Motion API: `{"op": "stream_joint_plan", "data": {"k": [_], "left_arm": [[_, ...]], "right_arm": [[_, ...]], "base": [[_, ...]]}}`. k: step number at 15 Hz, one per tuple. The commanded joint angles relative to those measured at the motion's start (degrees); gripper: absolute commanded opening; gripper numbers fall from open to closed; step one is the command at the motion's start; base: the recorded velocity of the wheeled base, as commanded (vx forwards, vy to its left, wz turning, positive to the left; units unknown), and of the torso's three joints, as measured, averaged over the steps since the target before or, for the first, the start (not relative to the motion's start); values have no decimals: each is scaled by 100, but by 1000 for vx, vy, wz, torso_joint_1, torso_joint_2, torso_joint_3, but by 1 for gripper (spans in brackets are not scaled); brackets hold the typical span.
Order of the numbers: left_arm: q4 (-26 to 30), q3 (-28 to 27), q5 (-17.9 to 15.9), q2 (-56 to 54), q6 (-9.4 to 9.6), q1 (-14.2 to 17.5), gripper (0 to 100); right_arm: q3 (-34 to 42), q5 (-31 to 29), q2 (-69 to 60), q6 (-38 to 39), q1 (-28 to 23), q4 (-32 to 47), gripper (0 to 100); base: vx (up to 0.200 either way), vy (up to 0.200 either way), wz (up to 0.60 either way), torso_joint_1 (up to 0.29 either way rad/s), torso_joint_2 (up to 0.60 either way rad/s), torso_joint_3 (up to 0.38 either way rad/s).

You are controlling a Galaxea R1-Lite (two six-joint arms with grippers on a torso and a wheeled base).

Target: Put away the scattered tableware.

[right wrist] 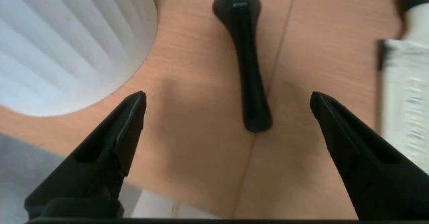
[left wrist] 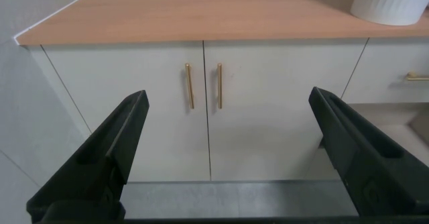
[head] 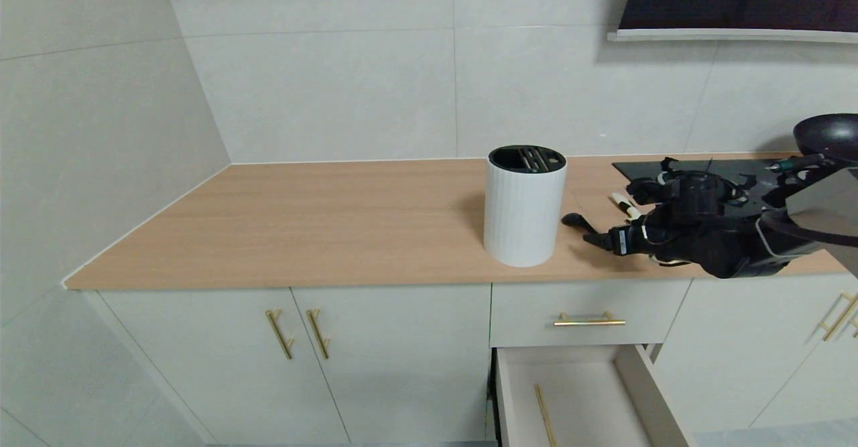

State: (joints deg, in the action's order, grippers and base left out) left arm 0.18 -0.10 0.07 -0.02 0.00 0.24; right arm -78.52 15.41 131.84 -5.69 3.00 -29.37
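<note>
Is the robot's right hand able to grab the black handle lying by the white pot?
Probably yes. The right gripper is open and aimed at the black handle, which lies flat on the counter, apart from the white pot. Nothing sits in between.

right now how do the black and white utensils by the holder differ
The black utensil is dark all over; the white utensil has a black end. The black one lies nearer the holder, centred before the open right gripper; the white one sits aside. Both lie flat on the counter.
</note>
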Motion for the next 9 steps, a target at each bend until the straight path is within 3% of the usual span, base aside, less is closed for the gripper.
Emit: {"op": "stream_joint_plan", "data": {"k": [1,9], "left_arm": [[-1,1,10,2,0,11,100],[8,1,1,2,0,2,100]], "right_arm": [[-129,24,448,7,17,-175,100],[-621,-38,896,24,-1,-201,100]], "base": [[0,0,0,0,0,0],[0,0,0,0,0,0]]}}
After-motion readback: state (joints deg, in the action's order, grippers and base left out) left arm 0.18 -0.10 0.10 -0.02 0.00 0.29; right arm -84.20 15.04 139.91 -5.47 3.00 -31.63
